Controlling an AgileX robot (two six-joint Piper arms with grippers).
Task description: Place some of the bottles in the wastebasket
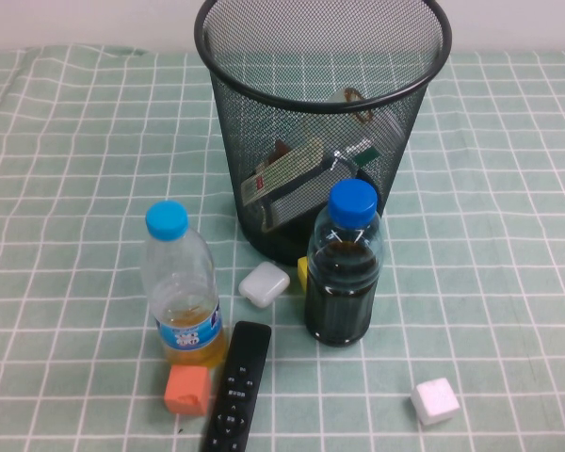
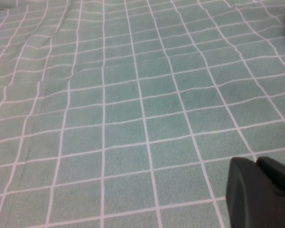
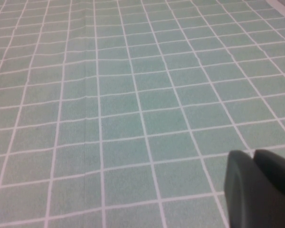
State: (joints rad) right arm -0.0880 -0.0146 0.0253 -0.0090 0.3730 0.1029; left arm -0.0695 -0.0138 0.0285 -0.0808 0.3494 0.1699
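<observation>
The black wire-mesh wastebasket [image 1: 228,56] stands at the back middle of the table. Through its mesh I see things lying inside: a pale shape with a green band [image 1: 287,174], a clear piece with green [image 1: 358,153] and a small brown-marked piece [image 1: 354,95] near the far wall. I cannot tell for sure which are the two clear bottles. Neither arm shows in the high view. My left gripper [image 2: 256,161] is shut and empty over bare cloth. My right gripper [image 3: 253,153] is shut and empty over bare cloth.
In front of the basket stand a light-blue-capped bottle with orange liquid [image 1: 181,292] and a dark-blue-capped bottle with dark liquid [image 1: 343,268]. A white block [image 1: 264,283], an orange block [image 1: 187,390], a black remote [image 1: 237,386] and another white block [image 1: 435,401] lie nearby.
</observation>
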